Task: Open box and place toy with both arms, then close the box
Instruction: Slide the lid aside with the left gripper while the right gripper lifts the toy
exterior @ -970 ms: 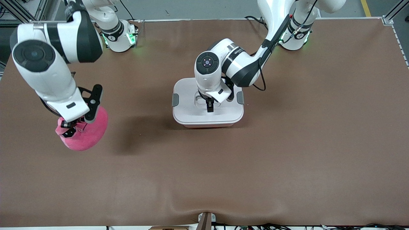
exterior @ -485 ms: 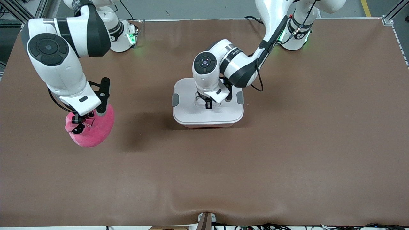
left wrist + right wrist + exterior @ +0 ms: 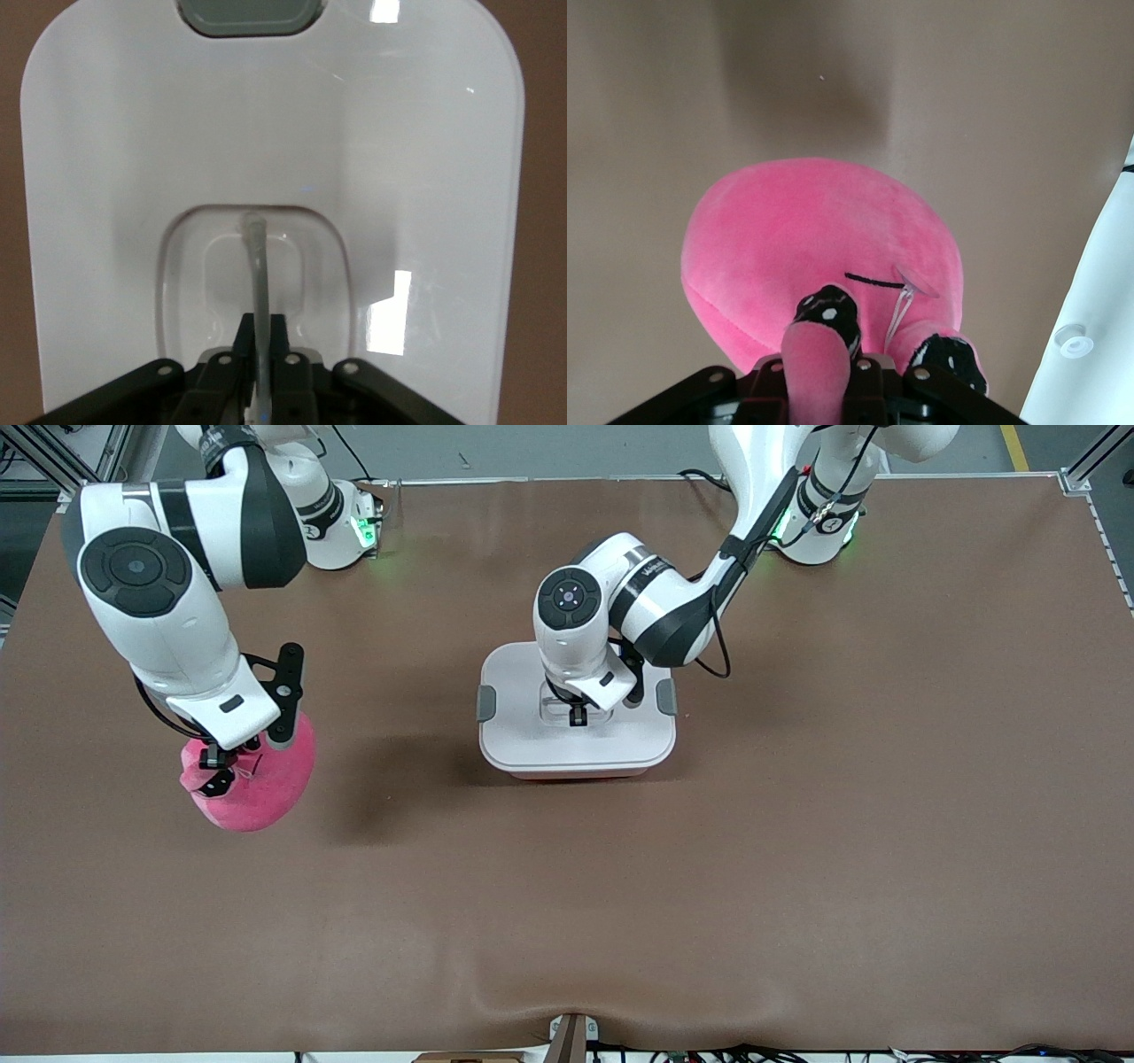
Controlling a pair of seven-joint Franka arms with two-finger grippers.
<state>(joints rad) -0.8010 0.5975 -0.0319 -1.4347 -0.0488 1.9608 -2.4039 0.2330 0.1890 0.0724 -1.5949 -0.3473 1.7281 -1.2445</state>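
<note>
The box [image 3: 523, 737], a pale pink tub under a white lid [image 3: 124, 177], stands mid-table with both grey side latches [image 3: 485, 702] down. My left gripper [image 3: 578, 715] is over the lid's recessed middle, shut on the thin grey centre handle [image 3: 255, 257], which runs up between the jaws of the left gripper [image 3: 263, 332]. The bright pink plush toy [image 3: 266, 790] hangs above the table toward the right arm's end. My right gripper [image 3: 217, 769] is shut on it. In the right wrist view the toy [image 3: 806, 230] shows a dark eye, and the right gripper [image 3: 819, 359] pinches a pink flap.
Brown cloth covers the whole table [image 3: 797, 824], which is bare between the toy and the box. A second grey latch [image 3: 666, 696] sits on the box's side toward the left arm's end. The arm bases stand along the table's edge farthest from the camera.
The left gripper has shut on the lid's centre handle. The right arm carried the toy a short way toward the box, then held still.
</note>
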